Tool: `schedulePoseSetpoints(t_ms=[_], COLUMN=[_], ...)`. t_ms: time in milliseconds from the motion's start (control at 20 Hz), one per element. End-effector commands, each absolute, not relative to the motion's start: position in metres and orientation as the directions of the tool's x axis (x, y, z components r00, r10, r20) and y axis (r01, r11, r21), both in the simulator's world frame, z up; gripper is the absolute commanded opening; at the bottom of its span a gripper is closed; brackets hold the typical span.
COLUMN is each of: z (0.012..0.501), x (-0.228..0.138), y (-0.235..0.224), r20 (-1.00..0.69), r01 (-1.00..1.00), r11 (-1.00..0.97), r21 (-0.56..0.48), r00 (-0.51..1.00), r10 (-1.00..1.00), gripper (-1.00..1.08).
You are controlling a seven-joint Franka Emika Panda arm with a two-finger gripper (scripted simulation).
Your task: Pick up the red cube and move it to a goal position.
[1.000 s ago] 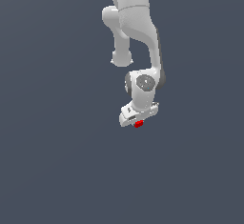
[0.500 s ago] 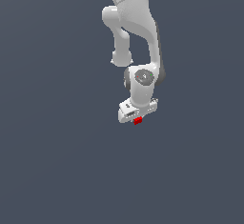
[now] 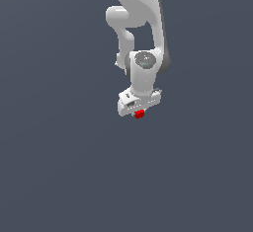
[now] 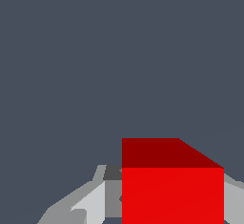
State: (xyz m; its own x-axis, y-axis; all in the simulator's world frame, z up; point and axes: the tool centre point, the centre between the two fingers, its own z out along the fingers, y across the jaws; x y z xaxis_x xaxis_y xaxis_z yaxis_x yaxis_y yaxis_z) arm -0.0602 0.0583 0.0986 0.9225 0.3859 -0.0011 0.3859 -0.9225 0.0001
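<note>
The white arm (image 3: 141, 33) reaches down over a plain grey-blue bench (image 3: 59, 167), its hand (image 3: 139, 111) closed on the cube (image 3: 139, 113), which sits tucked just under the hand's white head. From the wrist view, the cube (image 4: 172, 189) fills the near frame, pinched between grey fingers (image 4: 90, 204) on either side

The white arm (image 3: 141, 23) hangs down, wrist vertical. Its end effector (image 3: 139, 111) points downward, fingers (image 4: 90, 201) clamped on the cube (image 3: 140, 113).
</note>
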Motion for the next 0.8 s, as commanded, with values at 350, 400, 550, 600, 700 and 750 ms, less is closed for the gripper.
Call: schedulePoseSetpoints(t_ms=[350,400,550,600,700,750], z=[0.152,0.156,0.163,0.165,0.167,0.167], x=[-0.080,-0.081,-0.084,-0.084,-0.085,-0.085], y=[0.041,0.040,0.038,0.037,0.037,0.037], r20=[0.000,0.000,0.000,0.000,0.000,0.000], r01=[0.386,0.386,0.386,0.386,0.386,0.386], r11=[-0.922,-0.922,-0.922,-0.922,-0.922,-0.922], r21=[0.000,0.000,0.000,0.000,0.000,0.000], r00=[0.922,0.922,0.922,0.922,0.922,0.922], r10=[0.386,0.386,0.386,0.386,0.386,0.386], gripper=[-1.00,-1.00,-1.00,-1.00,-1.00,-1.00])
